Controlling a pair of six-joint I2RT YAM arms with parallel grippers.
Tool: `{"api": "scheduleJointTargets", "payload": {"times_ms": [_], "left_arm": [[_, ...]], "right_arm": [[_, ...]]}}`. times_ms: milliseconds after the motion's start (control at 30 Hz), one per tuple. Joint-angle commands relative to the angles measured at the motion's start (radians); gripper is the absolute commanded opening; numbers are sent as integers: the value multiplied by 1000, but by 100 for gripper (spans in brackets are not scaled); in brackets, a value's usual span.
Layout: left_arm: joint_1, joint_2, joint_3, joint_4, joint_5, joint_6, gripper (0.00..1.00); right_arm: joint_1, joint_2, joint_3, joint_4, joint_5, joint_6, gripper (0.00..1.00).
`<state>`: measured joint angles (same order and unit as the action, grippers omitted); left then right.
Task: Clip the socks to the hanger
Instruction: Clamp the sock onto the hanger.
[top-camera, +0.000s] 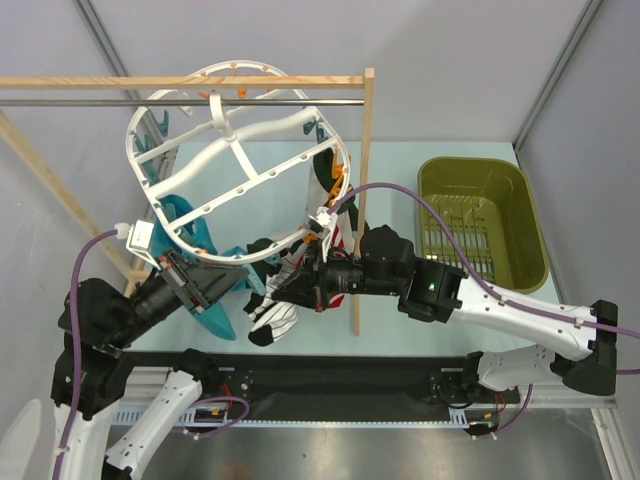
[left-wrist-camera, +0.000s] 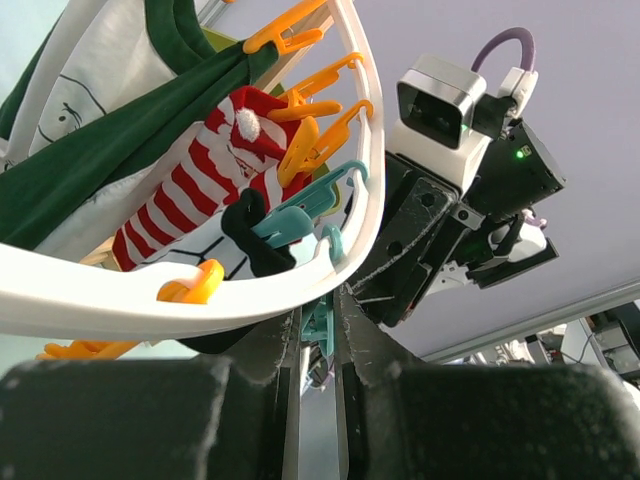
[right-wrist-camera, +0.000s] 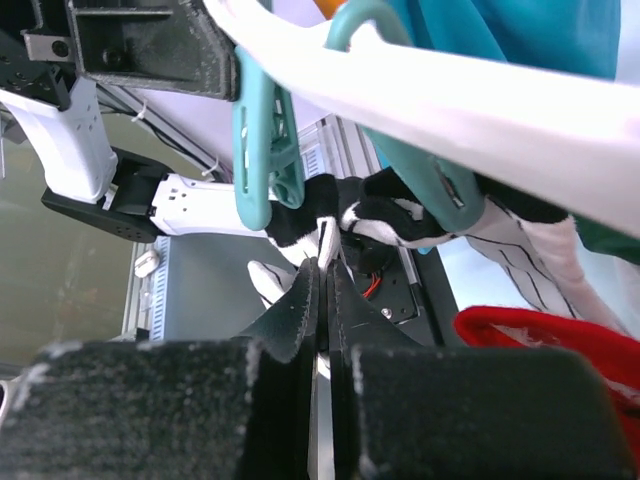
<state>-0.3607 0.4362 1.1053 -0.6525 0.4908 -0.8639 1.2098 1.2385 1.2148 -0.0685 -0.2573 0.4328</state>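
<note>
The white oval hanger (top-camera: 235, 160) hangs from the rod, with orange and teal clips along its rim. A red-and-white sock (left-wrist-camera: 200, 190) is clipped to it by orange clips. My left gripper (top-camera: 205, 285) is at the hanger's lower rim (left-wrist-camera: 150, 295); in the left wrist view, it (left-wrist-camera: 318, 300) is shut on a teal clip (left-wrist-camera: 320, 335). My right gripper (top-camera: 285, 290) is shut on the edge of a white sock with black stripes (right-wrist-camera: 325, 235) that hangs below the rim (top-camera: 272, 318). An empty teal clip (right-wrist-camera: 265, 150) hangs just above it.
A wooden rack post (top-camera: 368, 200) stands just right of the hanger, with the metal rod (top-camera: 100, 101) across the top. An olive basket (top-camera: 530, 215) sits at the right. A teal cloth (top-camera: 200, 225) and a dark green-and-white garment (left-wrist-camera: 90, 150) hang on the hanger.
</note>
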Motion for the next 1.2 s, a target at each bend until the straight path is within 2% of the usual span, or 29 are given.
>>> {"api": "scheduleJointTargets", "payload": {"times_ms": [0,567,1167], "left_arm": [[-4,6,34,31,40,-15,0],[-3,4,33,21,32,-7,0],[-4,-5,36,16,35,-11,0]], "right_arm": [[2,-10,22,59,21,11,0],[4,-88,-37,47,39,26,0],[0,-22,9,131,15,38,0]]}}
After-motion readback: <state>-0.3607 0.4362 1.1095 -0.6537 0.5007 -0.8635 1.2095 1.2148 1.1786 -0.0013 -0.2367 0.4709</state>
